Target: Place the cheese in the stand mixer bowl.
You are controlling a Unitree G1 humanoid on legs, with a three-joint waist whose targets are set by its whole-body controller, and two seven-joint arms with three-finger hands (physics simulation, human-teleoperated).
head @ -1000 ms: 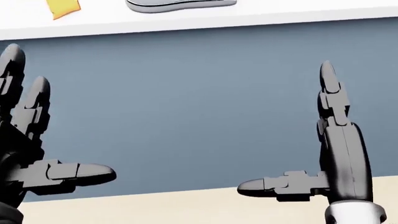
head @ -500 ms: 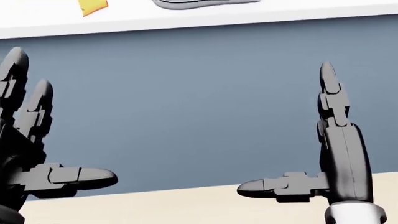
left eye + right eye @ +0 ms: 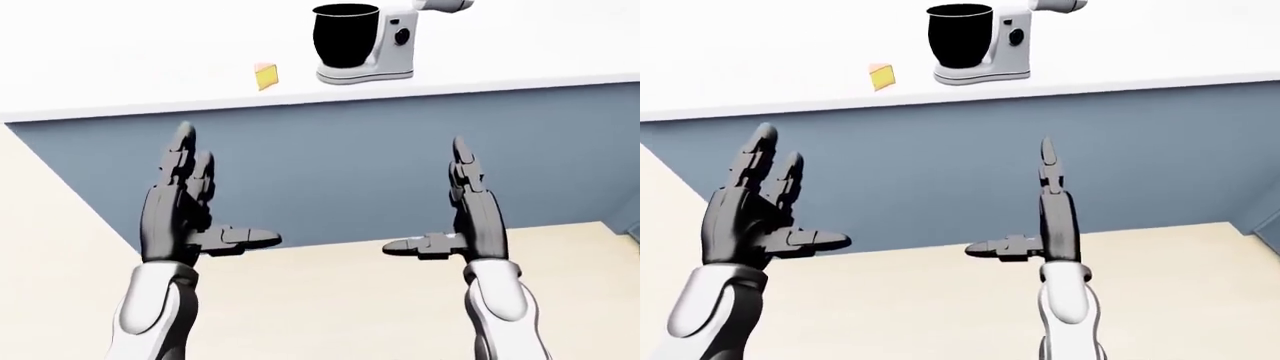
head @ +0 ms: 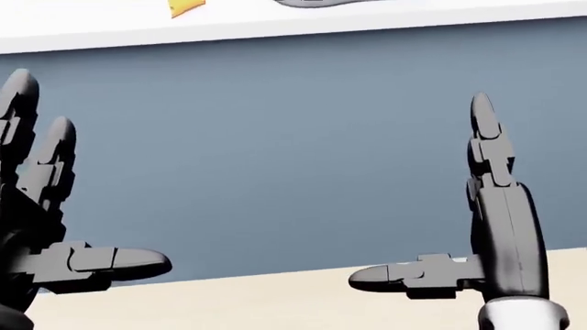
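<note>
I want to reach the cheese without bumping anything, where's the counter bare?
Bare white countertop spreads left of the small yellow cheese wedge. A narrower bare gap separates it from the white stand mixer with its black bowl; that right side is crowded.

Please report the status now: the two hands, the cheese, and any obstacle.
Left hand open, empty. Right hand open, empty. Cheese on white counter, left of stand mixer bowl, untouched. Nothing blocks the way.
</note>
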